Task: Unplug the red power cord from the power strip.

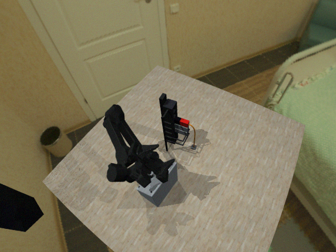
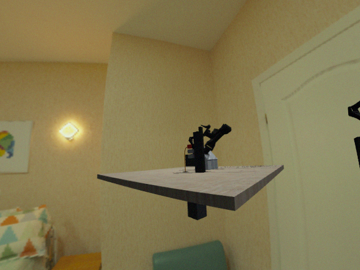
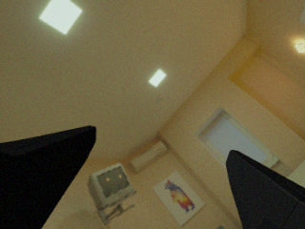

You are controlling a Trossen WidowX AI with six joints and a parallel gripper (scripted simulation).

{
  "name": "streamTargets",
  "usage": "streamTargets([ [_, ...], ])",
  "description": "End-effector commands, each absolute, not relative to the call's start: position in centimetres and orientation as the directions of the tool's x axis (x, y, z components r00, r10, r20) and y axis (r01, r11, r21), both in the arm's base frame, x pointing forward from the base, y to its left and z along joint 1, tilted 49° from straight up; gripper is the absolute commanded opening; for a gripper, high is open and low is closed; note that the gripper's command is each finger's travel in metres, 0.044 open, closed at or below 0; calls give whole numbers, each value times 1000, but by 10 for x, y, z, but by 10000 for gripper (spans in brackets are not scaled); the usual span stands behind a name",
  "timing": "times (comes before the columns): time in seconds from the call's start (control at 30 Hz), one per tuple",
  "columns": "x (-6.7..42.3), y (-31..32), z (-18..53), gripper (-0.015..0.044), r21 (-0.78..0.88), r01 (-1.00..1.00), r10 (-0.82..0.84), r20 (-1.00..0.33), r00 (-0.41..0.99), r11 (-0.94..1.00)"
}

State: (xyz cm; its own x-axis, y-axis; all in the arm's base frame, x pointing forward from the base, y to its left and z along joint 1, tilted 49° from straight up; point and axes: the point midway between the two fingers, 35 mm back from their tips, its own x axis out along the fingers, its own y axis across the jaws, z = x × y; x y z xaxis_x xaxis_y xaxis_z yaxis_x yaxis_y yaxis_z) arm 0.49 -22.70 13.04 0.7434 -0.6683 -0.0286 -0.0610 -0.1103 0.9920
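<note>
Red plug (image 1: 185, 121) sat in the upright black power strip (image 1: 168, 119); the gripper (image 1: 160, 157) stood wide, holding nothing, apart.

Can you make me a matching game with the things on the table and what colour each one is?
Things:
1. plug
2. power strip
3. cord
4. block under the arm

Colours:
A. orange
B. grey
C. red
D. black

Pairs: 1-C, 2-D, 3-A, 4-B
</note>
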Motion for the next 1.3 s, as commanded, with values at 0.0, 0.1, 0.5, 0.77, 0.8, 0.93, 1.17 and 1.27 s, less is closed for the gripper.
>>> streamTargets([
  [0.0, 6, -227, 130, 374, 992, -58, -663, -30, 748, -111],
  [0.1, 24, -233, 126, 295, 991, -29, -600, -58, 798, -133],
  [0.5, 110, -259, 103, 160, 912, 203, -254, -304, 918, -357],
  [0.77, 198, -228, 83, 160, 737, 523, 166, -505, 847, -428],
  [0.8, 208, -221, 80, 160, 710, 568, 218, -529, 820, -416],
  [0.93, 238, -192, 73, 160, 605, 715, 393, -598, 698, -349],
  [1.17, 274, -134, 63, 160, 420, 894, 625, -658, 420, -159],
  [1.27, 284, -106, 60, 160, 336, 941, 691, -670, 273, -46],
])
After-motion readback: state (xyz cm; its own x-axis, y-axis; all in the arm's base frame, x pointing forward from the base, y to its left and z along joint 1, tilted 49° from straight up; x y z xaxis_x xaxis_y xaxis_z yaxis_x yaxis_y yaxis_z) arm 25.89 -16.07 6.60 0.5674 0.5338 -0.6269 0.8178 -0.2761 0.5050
